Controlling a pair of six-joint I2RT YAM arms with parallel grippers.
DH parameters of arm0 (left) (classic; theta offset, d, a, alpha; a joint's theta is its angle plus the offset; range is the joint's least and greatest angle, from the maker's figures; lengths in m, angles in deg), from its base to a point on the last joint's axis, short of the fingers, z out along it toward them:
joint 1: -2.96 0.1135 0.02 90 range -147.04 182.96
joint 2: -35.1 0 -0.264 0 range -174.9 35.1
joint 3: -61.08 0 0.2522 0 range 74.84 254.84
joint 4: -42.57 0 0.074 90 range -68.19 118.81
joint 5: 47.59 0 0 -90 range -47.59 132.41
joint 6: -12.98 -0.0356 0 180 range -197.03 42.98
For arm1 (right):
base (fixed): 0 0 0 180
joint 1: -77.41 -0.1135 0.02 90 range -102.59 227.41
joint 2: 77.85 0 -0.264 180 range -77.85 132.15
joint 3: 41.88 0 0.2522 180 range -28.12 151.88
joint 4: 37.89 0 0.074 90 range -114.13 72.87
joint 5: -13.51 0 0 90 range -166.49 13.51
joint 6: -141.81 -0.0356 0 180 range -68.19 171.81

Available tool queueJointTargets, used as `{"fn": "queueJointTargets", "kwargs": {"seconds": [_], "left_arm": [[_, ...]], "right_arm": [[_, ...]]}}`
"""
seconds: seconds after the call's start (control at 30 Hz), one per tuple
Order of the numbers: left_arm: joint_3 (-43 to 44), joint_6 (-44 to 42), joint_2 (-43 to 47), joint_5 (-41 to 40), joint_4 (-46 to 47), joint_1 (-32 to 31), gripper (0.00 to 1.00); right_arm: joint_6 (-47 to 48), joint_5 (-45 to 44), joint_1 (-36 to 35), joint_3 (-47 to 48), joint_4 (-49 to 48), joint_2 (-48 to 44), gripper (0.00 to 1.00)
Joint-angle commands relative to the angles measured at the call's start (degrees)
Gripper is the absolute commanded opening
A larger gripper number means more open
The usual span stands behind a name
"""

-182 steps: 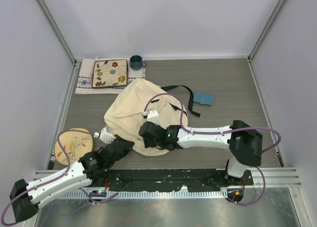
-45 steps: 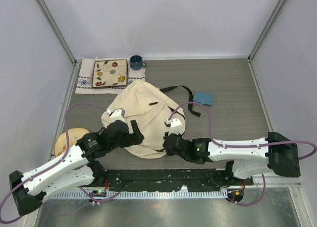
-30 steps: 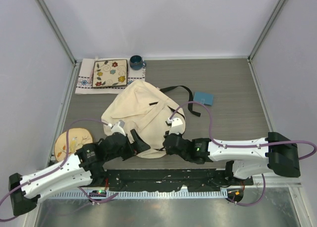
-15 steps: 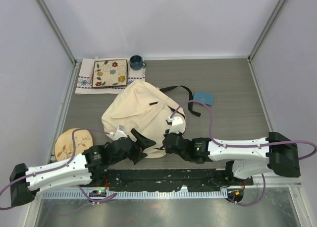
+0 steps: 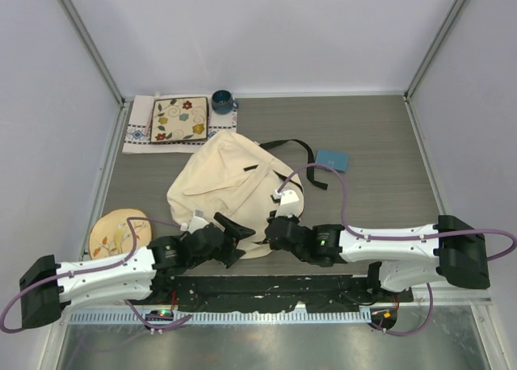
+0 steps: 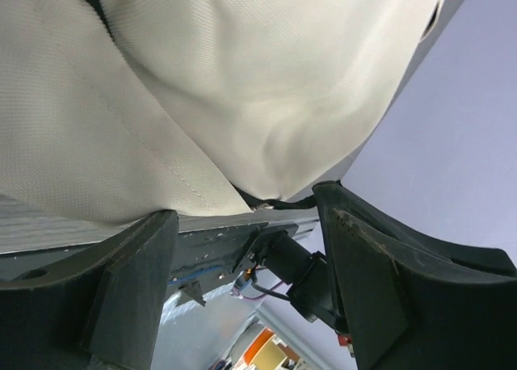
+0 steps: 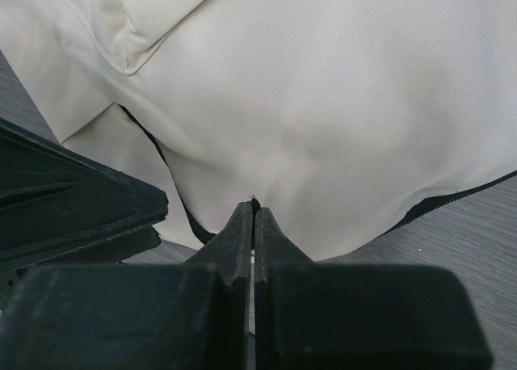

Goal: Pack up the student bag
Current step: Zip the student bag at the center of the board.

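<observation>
Lining up the left claw (image 5: 233,234) on the near edge of the bag (image 5: 230,180) looks like the step rn, imo. Its jaws are spread wide w/ the cream hem sitting b/w them in the wrist view, nothing pinched yet. Bag lies slumped mid-table, near edge right at both claws. Right claw (image 5: 272,224) is pressed together at that same hem, just beside the left one; can't tell if it's actually got fabric. Tip: bite only the top layer, not both, and go in low & slow so the cloth doesn't bunch or slide off.
</observation>
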Motion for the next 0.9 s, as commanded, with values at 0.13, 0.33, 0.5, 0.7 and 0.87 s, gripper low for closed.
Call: {"fn": "queueJointTargets", "kwargs": {"seconds": [0.13,0.33,0.5,0.7,0.87], "left_arm": [[0.1,7.2,-5.8,-1.4,3.8,-0.3,0.73],[0.8,10.1,-7.3,-1.7,2.9,-0.6,0.73],[0.3,10.3,-9.1,-2.8,4.7,-0.7,0.61],[-3.0,12.1,-10.5,-5.9,9.6,-0.7,0.40],[-3.7,13.7,-10.2,-8.6,8.7,-0.7,0.47]], "right_arm": [[-0.4,-2.1,0.0,0.4,-3.2,-2.4,0.01],[-0.2,-2.1,-0.1,0.1,-3.7,-3.0,0.01],[1.1,-1.4,-0.8,-1.2,-5.6,-4.1,0.01],[4.1,0.2,-2.7,-3.5,-9.9,-5.9,0.01],[5.8,1.4,-5.0,-4.3,-11.8,-6.2,0.01]]}}
